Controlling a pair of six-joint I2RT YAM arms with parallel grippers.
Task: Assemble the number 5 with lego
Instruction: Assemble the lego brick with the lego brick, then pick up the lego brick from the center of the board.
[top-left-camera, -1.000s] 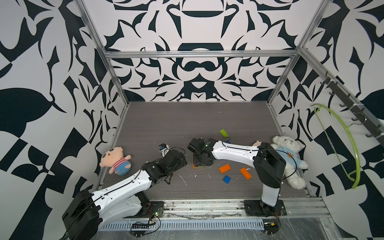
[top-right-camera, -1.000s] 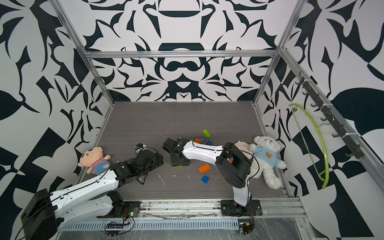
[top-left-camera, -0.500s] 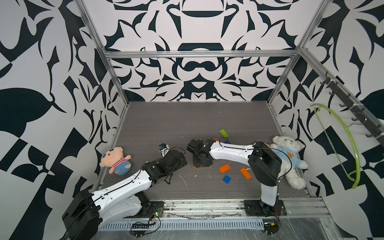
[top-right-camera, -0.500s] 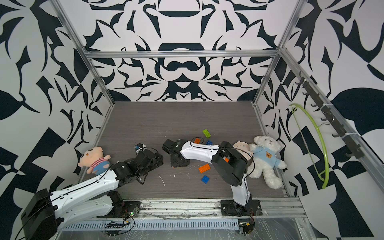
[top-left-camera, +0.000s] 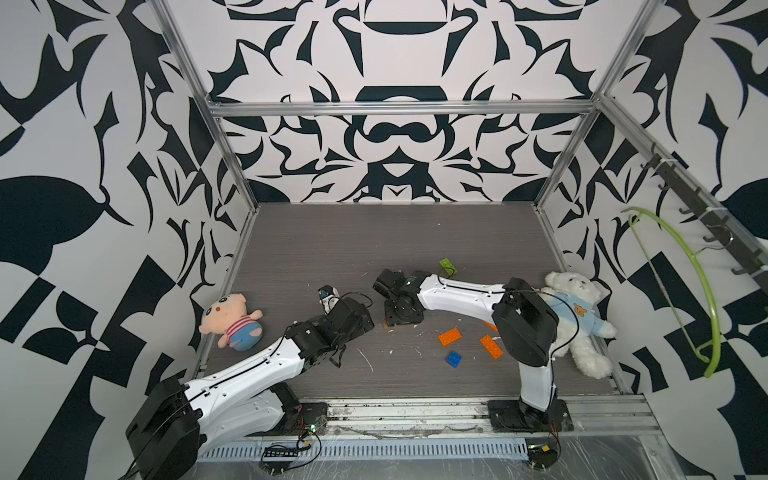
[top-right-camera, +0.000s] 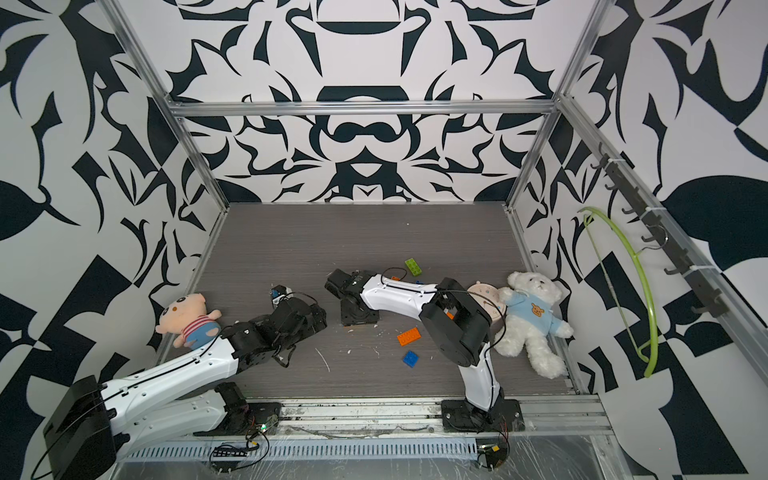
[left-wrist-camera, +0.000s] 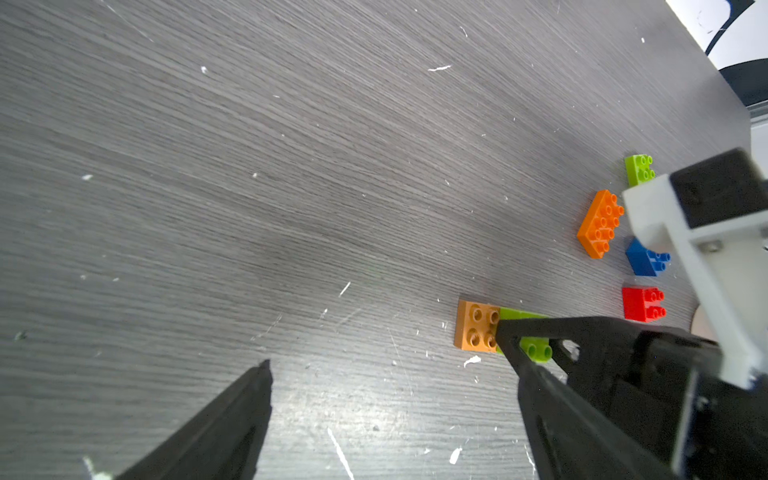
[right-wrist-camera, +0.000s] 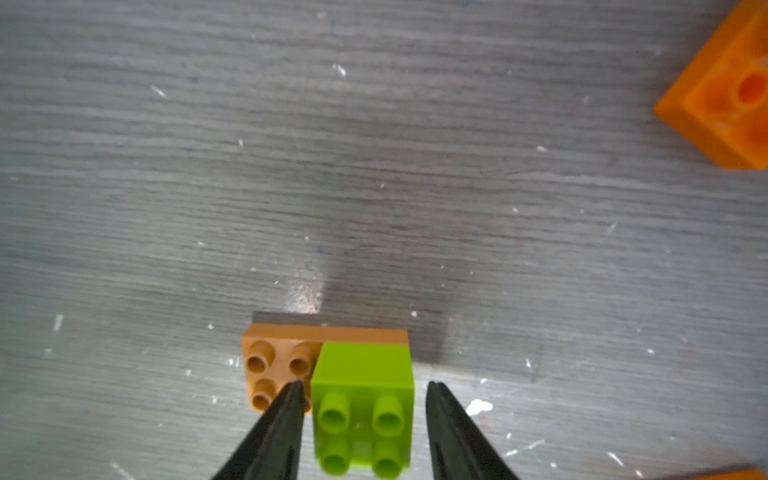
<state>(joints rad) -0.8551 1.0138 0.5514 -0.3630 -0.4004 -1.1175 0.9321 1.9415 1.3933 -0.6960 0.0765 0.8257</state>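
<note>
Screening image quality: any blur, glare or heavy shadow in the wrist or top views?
Right wrist view: the lime green studded plastic brick fairly sharp, the orange studded plastic brick at the frame edge soft, a glare patch on the grey wood-grain table; left wrist view: red studded brick crisp; both top views: evenly lit.

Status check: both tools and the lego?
Left tool open, empty. Right tool open, straddling lime brick seated on tan brick. Loose orange brick lies apart; nothing in the way.

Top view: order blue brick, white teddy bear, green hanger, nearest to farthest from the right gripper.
1. Blue brick, just right of the right gripper.
2. White teddy bear, by the right wall.
3. Green hanger, up on that wall.
</note>
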